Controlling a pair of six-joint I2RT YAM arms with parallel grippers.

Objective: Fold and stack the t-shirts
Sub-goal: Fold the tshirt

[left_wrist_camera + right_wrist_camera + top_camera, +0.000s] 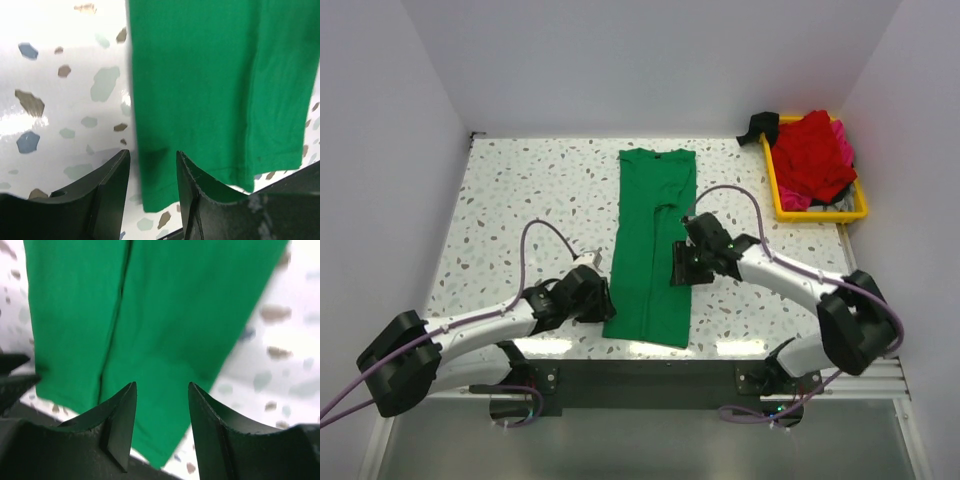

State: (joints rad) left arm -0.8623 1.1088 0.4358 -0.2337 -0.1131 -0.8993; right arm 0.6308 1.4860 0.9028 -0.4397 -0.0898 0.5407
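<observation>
Status: left gripper (152, 156) and right gripper (161, 386) spread, empty, flanking near hem | green shirt (653, 240) lies folded lengthwise, flat, mid-table | red shirt (815, 155) heaped in far yellow tray (772, 185) | risk: pinching only the top layer would unfold it.

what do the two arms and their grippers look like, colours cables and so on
The left arm and right arm look alike: white tubular links between chunky black joint housings. A thin purple cable loops along each. The left gripper and right gripper each have two matte black, wedge-shaped fingers tapering to pointed tips. No markings are visible.
</observation>
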